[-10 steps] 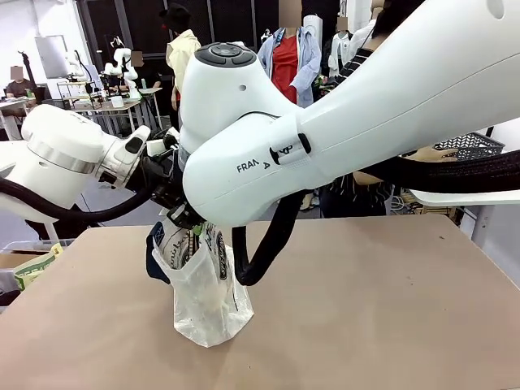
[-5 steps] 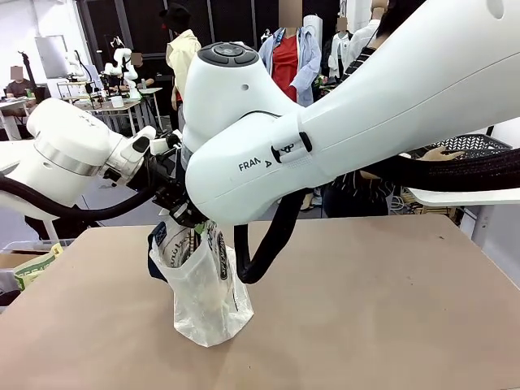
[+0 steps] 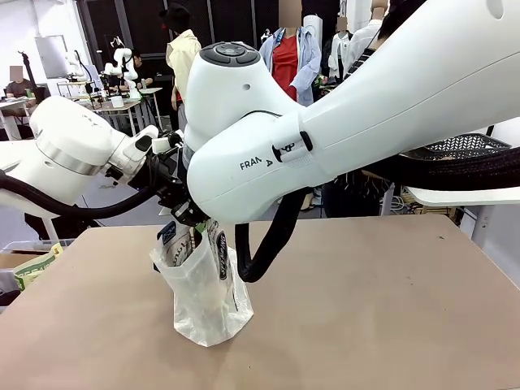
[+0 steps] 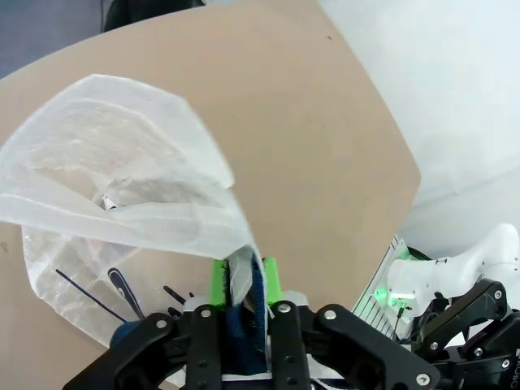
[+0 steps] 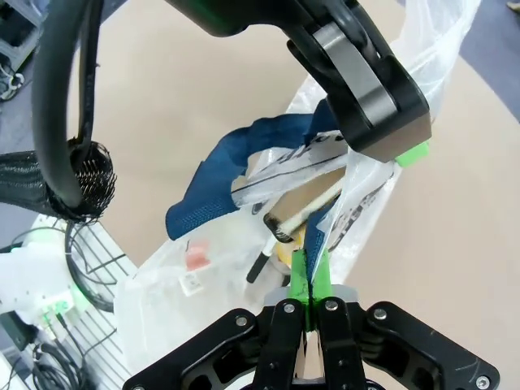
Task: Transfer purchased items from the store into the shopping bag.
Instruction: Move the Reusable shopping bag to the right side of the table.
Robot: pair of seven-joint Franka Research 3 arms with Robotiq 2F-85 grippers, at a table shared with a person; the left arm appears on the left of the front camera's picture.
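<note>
The shopping bag stands upright on the brown tabletop, left of centre, its translucent whitish plastic pulled open at the top. The left end effector pinches the bag's rim and a navy strap between its green pads, the jaws drawn in narrow on the plastic. The right end effector is clamped tight on the opposite edge of the bag, its green pads pressed together over the film. Inside the mouth, in the right wrist view, lie a flat tan-brown packet, a loop of navy handle and a small red label; the rest of the contents are blurred by the plastic. Navy lettering runs down the bag's side but is too creased to read.

The right arm's big white link crosses the front view and hides the right end effector but not most of the bag's mouth; "FRAN" and an "A" can be read on it. A black cable loop hangs beside the bag. A dark mesh basket sits at the far right, partly cut off by the arm. A green-printed pack pokes in at the left edge
</note>
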